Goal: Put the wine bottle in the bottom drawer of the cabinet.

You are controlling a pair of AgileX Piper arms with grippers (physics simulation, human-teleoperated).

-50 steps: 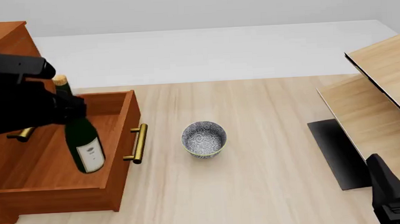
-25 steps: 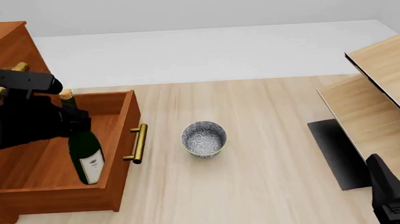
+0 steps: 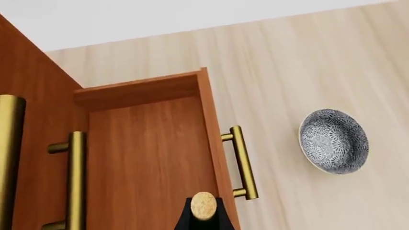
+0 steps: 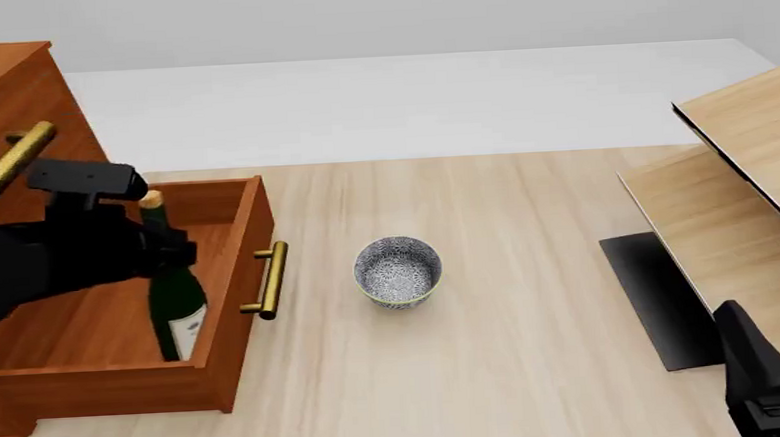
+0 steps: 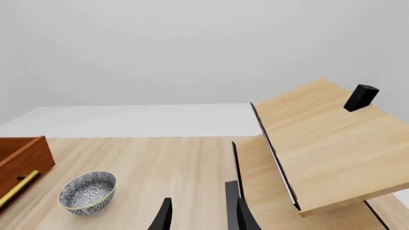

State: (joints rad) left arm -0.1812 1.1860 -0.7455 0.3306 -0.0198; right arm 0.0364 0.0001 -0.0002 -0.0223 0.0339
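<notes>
The wine bottle (image 4: 178, 302), dark green with a white label, stands nearly upright inside the open bottom drawer (image 4: 102, 324) of the reddish-brown cabinet (image 4: 16, 93). My left gripper (image 4: 162, 250) is shut on its neck just below the gold top (image 4: 152, 200). In the left wrist view the bottle's gold top (image 3: 203, 206) shows above the drawer floor (image 3: 147, 158), near the brass handle (image 3: 244, 163). My right gripper (image 5: 201, 218) hangs open and holds nothing, far from the cabinet at the front right (image 4: 752, 355).
A speckled grey bowl (image 4: 397, 269) sits on the table just right of the drawer's brass handle (image 4: 270, 280). Pale light-wood furniture (image 4: 748, 170) and a dark panel (image 4: 655, 300) fill the right side. The upper drawer handles (image 3: 75, 177) project above the open drawer.
The left gripper has moved down and a little right with the bottle. The bottle has swung nearly upright and sunk deeper into the bottom drawer. The right arm has not moved.
</notes>
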